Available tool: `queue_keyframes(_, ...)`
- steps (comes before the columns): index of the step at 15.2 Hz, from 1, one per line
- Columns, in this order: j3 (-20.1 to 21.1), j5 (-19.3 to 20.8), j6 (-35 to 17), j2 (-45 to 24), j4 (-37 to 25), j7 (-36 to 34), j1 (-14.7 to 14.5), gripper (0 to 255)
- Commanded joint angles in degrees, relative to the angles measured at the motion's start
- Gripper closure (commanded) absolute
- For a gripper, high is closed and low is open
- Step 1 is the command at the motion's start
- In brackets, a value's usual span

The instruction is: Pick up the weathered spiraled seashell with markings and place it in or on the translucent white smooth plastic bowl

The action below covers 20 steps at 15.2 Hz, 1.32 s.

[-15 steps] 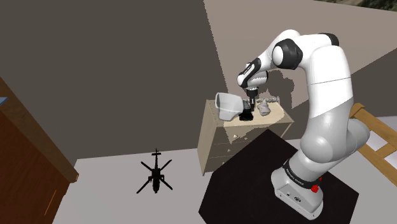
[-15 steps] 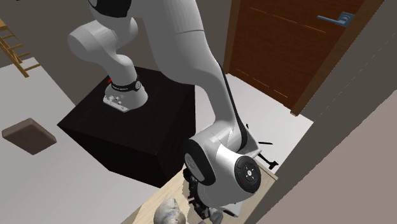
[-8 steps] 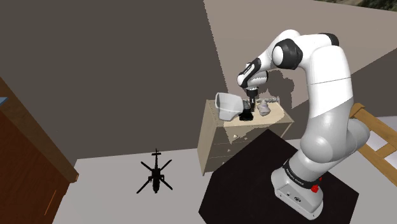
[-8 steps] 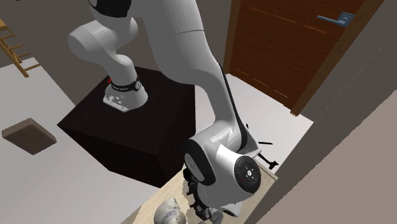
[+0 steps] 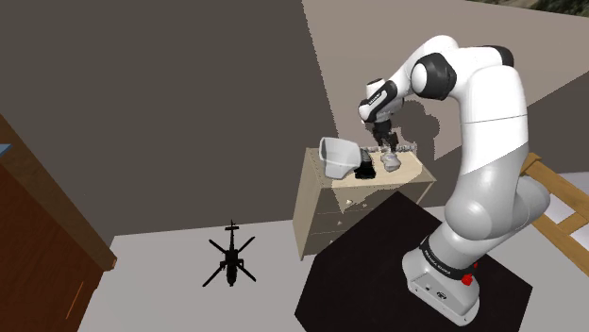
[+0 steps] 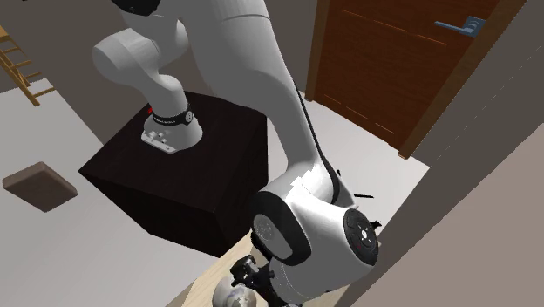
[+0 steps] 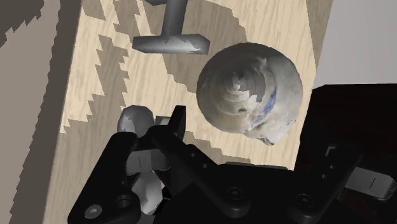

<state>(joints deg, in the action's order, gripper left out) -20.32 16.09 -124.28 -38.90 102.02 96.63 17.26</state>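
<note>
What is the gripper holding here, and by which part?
Nothing, it seems: the seashell lies on the wooden cabinet top, just below the gripper, not lifted.

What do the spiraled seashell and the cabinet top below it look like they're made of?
Seashell: looks like natural shell, chalky and matte, grey-beige with worn spiral ridges and a bluish blotch, no gloss.
Cabinet top: pale wood or a wood-look laminate, matte, with fine straight grain lines. The look leaves open which of the two it is.

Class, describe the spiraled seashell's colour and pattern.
Seashell: mottled grey-beige, spiral ridges, a bluish patch; clearest in the wrist view.
</note>
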Motion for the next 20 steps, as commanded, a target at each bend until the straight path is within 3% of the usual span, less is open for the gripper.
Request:
queue_keyframes(1,0.1,3.5,0.3,0.2,-1.1,7.3,0.6,0)
queue_keyframes(9,-0.1,3.8,-4.3,-2.6,0.2,7.1,2.1,0)
queue_keyframes(16,-0.1,3.8,-4.3,-2.7,0.2,7.1,2.1,0)
queue_keyframes(17,-0.1,3.8,-4.3,-2.7,0.2,7.1,2.1,255)
queue_keyframes(20,-0.1,3.8,-4.3,-2.6,0.2,7.1,2.1,255)
